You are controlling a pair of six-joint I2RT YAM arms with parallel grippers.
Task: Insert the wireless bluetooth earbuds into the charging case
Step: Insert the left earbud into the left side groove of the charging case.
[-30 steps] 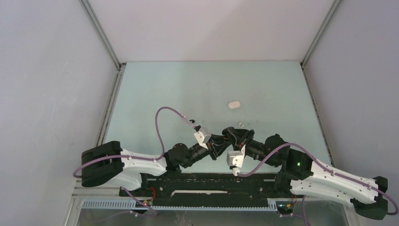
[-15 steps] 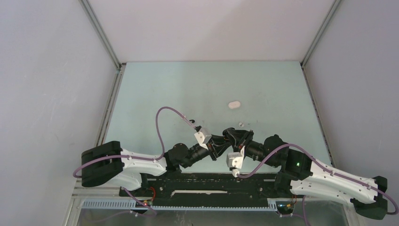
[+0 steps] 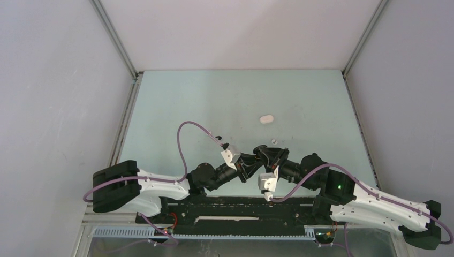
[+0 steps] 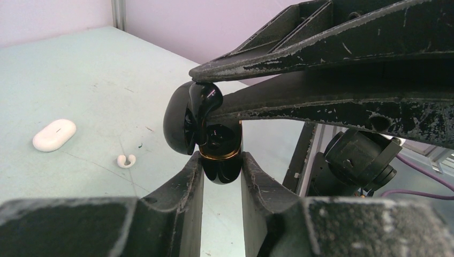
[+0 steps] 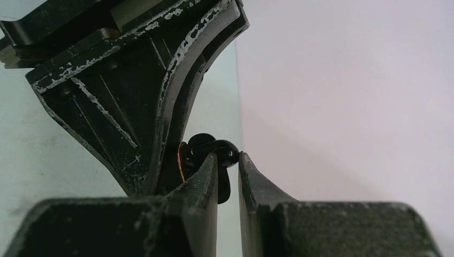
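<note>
My left gripper (image 4: 222, 160) is shut on a black charging case (image 4: 220, 160) with a gold band, held upright above the table with its lid (image 4: 178, 126) swung open to the back. My right gripper (image 5: 229, 158) is shut on a black earbud (image 5: 227, 151) and holds it at the case's open mouth, where the earbud (image 4: 207, 99) touches the case. In the top view the two grippers (image 3: 256, 158) meet near the table's front middle. A white case (image 3: 266, 119) lies shut farther back, with a small white earbud (image 3: 273, 141) in front of it.
The white case (image 4: 54, 134) and the white C-shaped earbud (image 4: 126, 160) lie on the pale green table (image 3: 187, 107) behind the held case. Grey walls close in the table on three sides. The arms' black base rail (image 3: 235, 211) runs along the near edge.
</note>
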